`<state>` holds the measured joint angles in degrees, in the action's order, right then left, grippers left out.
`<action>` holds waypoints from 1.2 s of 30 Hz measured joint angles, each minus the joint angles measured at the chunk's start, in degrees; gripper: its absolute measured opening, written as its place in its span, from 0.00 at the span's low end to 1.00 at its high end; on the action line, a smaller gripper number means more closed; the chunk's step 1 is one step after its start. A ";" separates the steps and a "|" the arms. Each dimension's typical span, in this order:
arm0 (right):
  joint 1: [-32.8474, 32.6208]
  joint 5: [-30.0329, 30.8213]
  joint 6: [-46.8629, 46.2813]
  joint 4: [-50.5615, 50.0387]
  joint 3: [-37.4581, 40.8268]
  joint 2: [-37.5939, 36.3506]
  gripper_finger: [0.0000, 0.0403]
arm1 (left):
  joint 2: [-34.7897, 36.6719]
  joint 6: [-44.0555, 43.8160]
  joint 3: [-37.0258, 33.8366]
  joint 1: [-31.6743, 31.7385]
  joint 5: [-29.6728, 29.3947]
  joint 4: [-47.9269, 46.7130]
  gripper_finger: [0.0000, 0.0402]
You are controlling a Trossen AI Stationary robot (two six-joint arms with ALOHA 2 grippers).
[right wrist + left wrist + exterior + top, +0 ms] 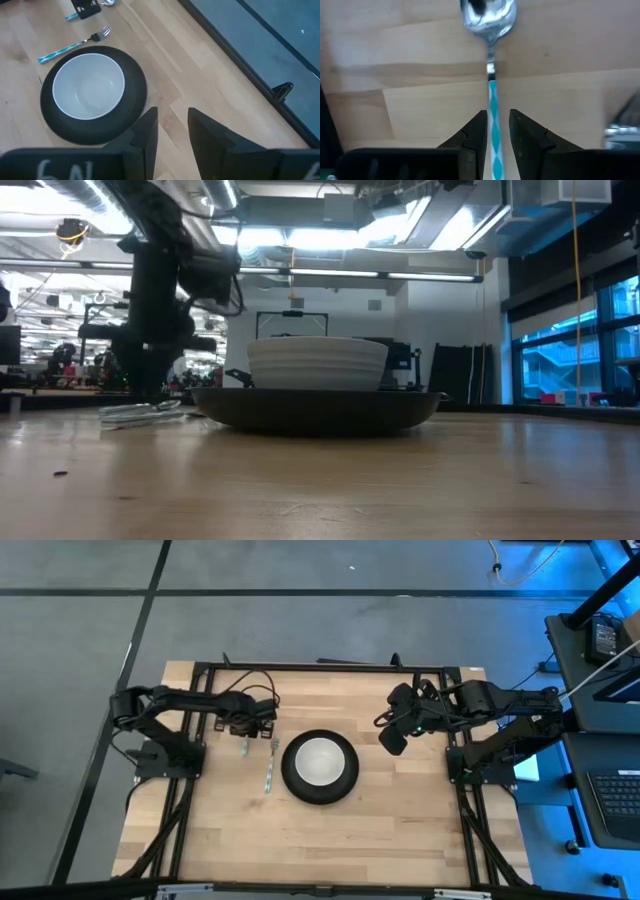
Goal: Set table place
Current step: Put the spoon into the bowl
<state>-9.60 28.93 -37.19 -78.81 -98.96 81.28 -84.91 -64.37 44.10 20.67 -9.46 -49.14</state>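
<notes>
Left gripper (496, 135) left of centre in high view, fingers narrowly parted astride spoon (489, 30) handle; contact with handle not discernible. Spoon: silver bowl, pale blue patterned handle, flat on tabletop (400, 820). Fork (270, 768) just beside it, right next to black plate (342, 785). White bowl (319, 761) sits centred in plate, mid-frame. Right gripper (172, 130) hovers right of plate, fingers slightly apart, empty. Light wood tabletop, black frame; grey floor around, lit workshop behind.

table (400, 830) - light wood | on it: black plate (292, 776) | fork (270, 768) | spoon (243, 747)
</notes>
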 joint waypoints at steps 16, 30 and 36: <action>-0.01 -0.02 0.07 0.16 0.00 0.00 0.27 | -4.97 5.69 -0.42 0.00 1.53 2.30 0.16; -0.01 -0.02 0.13 0.16 0.00 0.00 0.27 | -5.21 12.81 1.07 -0.13 7.36 -3.07 0.04; -0.01 -0.02 0.17 0.16 0.00 0.00 0.27 | -4.78 19.36 9.69 -1.24 3.45 -17.64 0.03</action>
<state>-9.61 28.91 -37.01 -78.65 -98.96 81.28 -89.69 -45.02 53.78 19.42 -6.01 -66.78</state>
